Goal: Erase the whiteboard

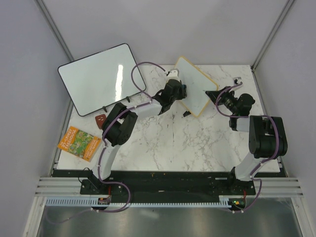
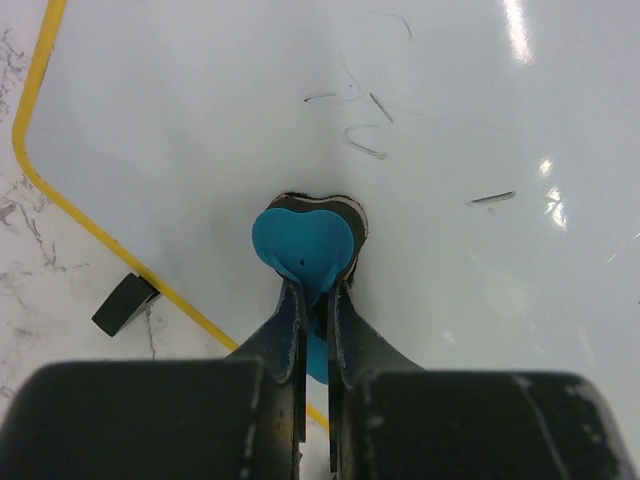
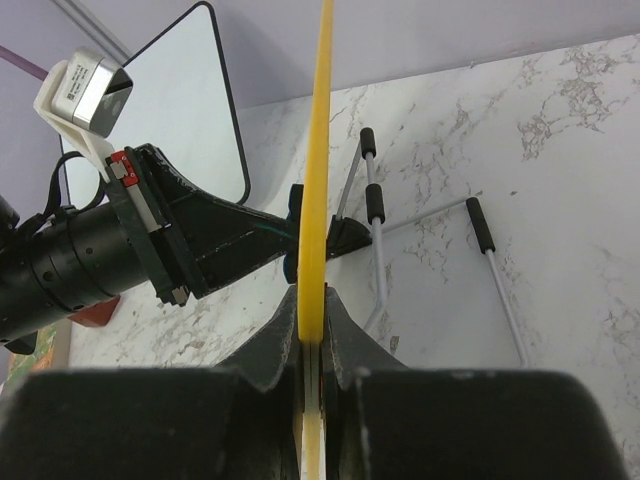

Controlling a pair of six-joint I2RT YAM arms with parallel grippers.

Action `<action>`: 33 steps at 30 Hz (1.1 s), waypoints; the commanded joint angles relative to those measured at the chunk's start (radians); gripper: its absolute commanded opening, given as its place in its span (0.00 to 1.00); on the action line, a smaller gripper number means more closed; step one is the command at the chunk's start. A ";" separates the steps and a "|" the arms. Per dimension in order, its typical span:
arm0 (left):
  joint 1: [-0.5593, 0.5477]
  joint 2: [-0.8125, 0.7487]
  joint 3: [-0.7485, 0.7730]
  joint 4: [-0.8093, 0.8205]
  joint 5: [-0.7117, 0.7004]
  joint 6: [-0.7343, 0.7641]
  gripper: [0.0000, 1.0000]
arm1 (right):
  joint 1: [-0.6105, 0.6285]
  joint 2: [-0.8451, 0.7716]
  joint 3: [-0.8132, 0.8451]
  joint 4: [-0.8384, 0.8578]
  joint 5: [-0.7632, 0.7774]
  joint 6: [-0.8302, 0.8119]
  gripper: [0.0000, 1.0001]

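The whiteboard (image 1: 196, 85), small with a tan-yellow frame, stands tilted on the marble table at back centre. My right gripper (image 1: 213, 95) is shut on its right edge; in the right wrist view the yellow frame (image 3: 318, 150) runs straight up from between the jaws of that gripper (image 3: 315, 300). My left gripper (image 1: 181, 92) is shut on a blue eraser (image 2: 305, 240), which presses flat against the white surface (image 2: 180, 110). Faint dark pen strokes (image 2: 365, 140) remain above and to the right of the eraser. One black foot (image 2: 125, 303) shows at the board's lower edge.
A larger black-framed whiteboard (image 1: 101, 76) lies at the back left. A colourful booklet (image 1: 79, 143) and a small reddish-brown object (image 1: 100, 119) sit near the left edge. Behind the small board, a wire stand (image 3: 375, 215) with black tips rests on the table.
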 commanded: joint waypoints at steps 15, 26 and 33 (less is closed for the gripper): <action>0.116 -0.050 -0.041 0.014 0.105 -0.100 0.02 | 0.047 -0.018 0.030 0.042 -0.157 0.001 0.00; 0.132 -0.003 0.083 0.014 0.179 -0.064 0.02 | 0.048 -0.013 0.033 0.042 -0.160 0.001 0.00; 0.129 0.023 0.210 -0.076 0.222 0.010 0.02 | 0.050 -0.010 0.034 0.039 -0.160 -0.002 0.00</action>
